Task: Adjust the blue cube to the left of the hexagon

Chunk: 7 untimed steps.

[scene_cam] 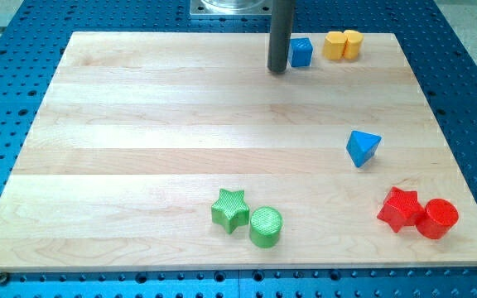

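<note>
The blue cube [301, 52] sits near the view's top edge of the wooden board [139, 141]. Just to its right lie a yellow hexagon [334, 45] and a yellow cylinder [353, 43], touching each other. A small gap separates the cube from the hexagon. My tip [277, 69] is the lower end of the dark rod, close to the cube's left side, perhaps touching it.
A blue triangular block [363, 147] lies at the right middle. A red star [400, 208] and a red cylinder [437, 218] sit at the bottom right. A green star [230, 209] and a green cylinder [266, 226] sit at the bottom middle.
</note>
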Each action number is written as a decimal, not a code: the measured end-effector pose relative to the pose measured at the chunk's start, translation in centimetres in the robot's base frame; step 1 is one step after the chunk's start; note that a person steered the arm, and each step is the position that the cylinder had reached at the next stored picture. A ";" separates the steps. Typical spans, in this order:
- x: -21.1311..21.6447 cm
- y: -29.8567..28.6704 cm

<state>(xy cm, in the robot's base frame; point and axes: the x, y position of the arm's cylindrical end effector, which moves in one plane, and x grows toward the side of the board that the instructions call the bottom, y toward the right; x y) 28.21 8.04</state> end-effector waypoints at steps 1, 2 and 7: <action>-0.2 1.9; -2.2 2.7; -9.0 7.3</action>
<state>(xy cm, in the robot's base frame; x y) 19.25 15.34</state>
